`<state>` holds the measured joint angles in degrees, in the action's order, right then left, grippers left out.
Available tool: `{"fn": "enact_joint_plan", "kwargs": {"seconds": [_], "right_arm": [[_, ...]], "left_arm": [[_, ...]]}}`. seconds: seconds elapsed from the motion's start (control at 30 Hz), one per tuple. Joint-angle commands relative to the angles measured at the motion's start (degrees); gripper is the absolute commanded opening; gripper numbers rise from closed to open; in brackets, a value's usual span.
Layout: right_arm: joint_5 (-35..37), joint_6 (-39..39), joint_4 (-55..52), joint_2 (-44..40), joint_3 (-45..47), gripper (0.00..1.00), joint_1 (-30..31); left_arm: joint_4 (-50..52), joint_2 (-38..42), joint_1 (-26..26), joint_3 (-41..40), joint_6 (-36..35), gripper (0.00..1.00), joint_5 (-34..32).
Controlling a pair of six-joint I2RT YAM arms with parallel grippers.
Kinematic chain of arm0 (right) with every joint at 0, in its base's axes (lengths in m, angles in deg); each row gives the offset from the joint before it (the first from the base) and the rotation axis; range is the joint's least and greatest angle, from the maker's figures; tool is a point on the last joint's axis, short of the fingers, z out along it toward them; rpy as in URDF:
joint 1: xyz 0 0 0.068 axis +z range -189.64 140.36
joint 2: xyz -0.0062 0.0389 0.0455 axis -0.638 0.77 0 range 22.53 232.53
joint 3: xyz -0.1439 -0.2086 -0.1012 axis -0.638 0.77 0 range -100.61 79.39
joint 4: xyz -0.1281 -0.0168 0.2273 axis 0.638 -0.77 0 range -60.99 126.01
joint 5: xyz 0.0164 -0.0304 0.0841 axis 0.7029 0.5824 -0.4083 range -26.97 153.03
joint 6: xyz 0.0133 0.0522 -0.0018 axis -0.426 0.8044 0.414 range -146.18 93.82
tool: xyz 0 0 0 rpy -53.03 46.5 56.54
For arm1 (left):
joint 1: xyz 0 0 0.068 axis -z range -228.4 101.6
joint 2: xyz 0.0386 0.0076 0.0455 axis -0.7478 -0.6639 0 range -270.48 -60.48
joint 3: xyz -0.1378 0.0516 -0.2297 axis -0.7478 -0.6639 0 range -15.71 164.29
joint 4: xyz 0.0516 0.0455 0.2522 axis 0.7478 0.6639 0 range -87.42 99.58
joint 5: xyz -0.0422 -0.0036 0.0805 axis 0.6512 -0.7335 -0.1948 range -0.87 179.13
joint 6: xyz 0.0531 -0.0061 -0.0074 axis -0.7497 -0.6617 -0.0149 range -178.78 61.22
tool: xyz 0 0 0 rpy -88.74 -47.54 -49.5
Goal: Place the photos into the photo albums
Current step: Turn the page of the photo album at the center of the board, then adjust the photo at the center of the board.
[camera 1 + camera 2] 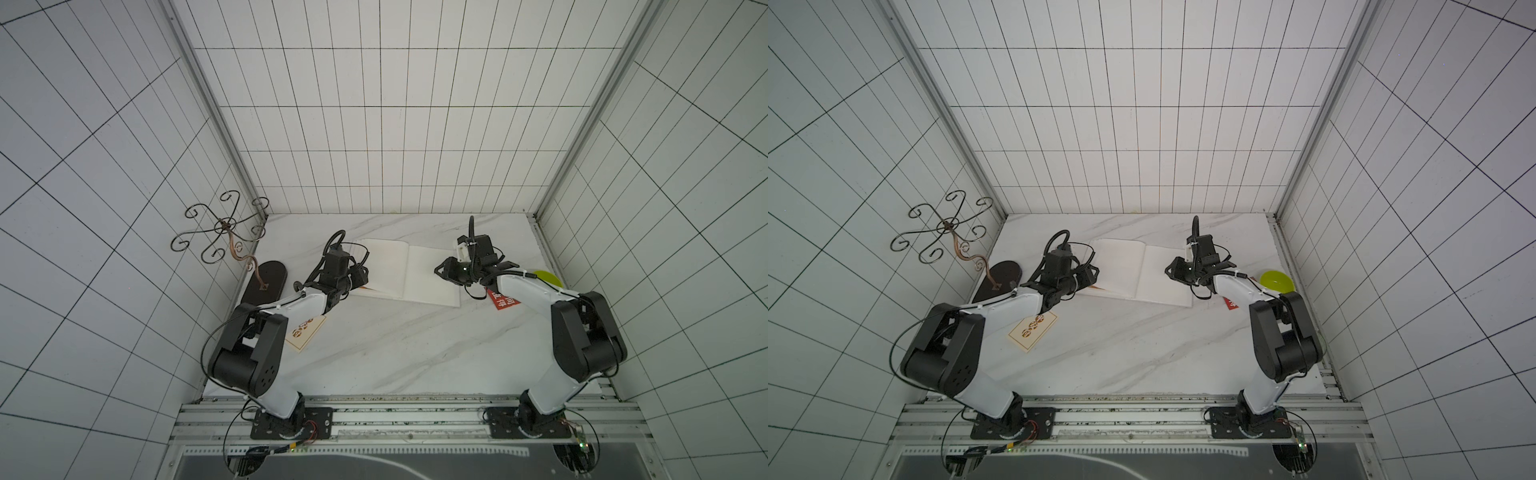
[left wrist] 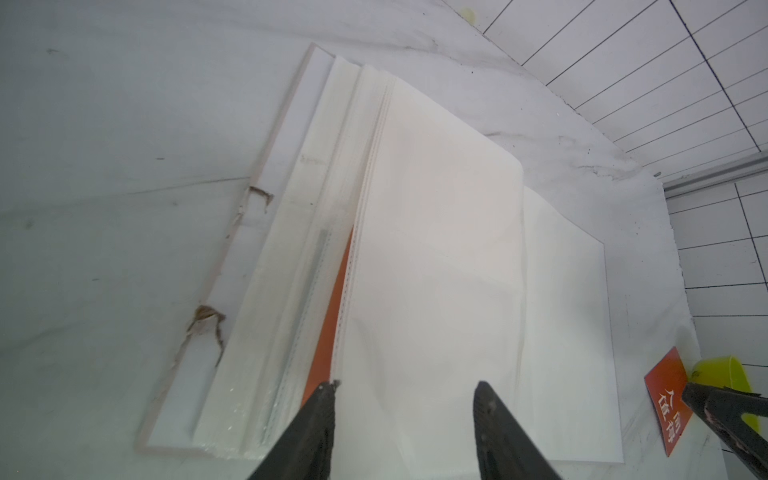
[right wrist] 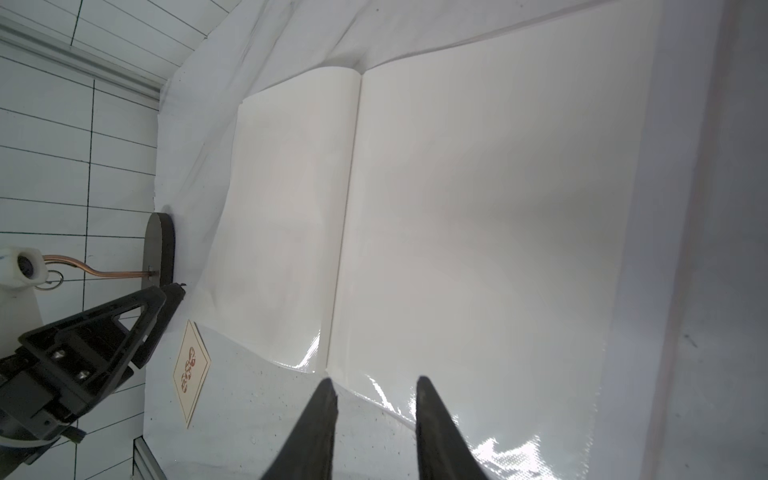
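The photo album (image 1: pixel 386 266) (image 1: pixel 1121 266) lies open at the back middle of the table, showing blank cream pages (image 2: pixel 436 249) (image 3: pixel 478 208). An orange photo (image 2: pixel 328 324) sticks out from between its left-hand pages. My left gripper (image 1: pixel 360 275) (image 2: pixel 405 386) is open over the album's left edge, with nothing between its fingers. My right gripper (image 1: pixel 441 270) (image 3: pixel 374 382) is open at the album's right page, also with nothing in it. A cream photo (image 1: pixel 305 332) (image 3: pixel 191 370) lies partly under my left arm. A red photo (image 1: pixel 505 300) (image 2: pixel 669 399) lies partly under my right arm.
A yellow-green bowl (image 1: pixel 548 277) (image 1: pixel 1276 281) sits by the right wall behind the right arm. A scrolled metal stand on a dark oval base (image 1: pixel 266 282) (image 1: pixel 998 278) stands at the left wall. Tiled walls close in the table on three sides.
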<state>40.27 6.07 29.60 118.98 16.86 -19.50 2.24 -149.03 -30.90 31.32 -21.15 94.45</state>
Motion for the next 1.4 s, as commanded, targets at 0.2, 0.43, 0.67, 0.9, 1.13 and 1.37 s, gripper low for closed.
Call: {"fn": "enact_joint_plan", "kwargs": {"seconds": [0.2,0.43,0.67,0.9,1.13,1.37], "right_arm": [[4.37,-7.34,-3.49,5.34,-17.45,0.34,14.48],[0.56,-2.44,0.81,13.82,-24.17,0.36,26.02],[-7.06,19.37,16.25,20.02,-18.93,0.38,32.00],[-7.13,21.62,19.08,19.64,-17.78,0.39,34.06],[-8.57,18.29,19.87,16.68,-12.95,0.39,34.01],[-9.21,17.08,19.51,15.18,-9.05,0.39,33.50]], "left_arm": [[20.08,21.48,-11.34,-7.52,-3.00,0.55,-3.15],[28.69,34.69,-24.35,-15.80,-5.13,0.63,-1.42],[24.86,30.87,-26.96,-16.36,-5.34,0.80,-3.93],[25.73,17.19,-27.43,-11.98,-6.07,0.84,-3.99],[26.75,5.29,-29.36,-9.15,-9.25,0.85,-2.40],[22.45,5.01,-29.45,-14.79,-2.50,0.85,5.32]]}}
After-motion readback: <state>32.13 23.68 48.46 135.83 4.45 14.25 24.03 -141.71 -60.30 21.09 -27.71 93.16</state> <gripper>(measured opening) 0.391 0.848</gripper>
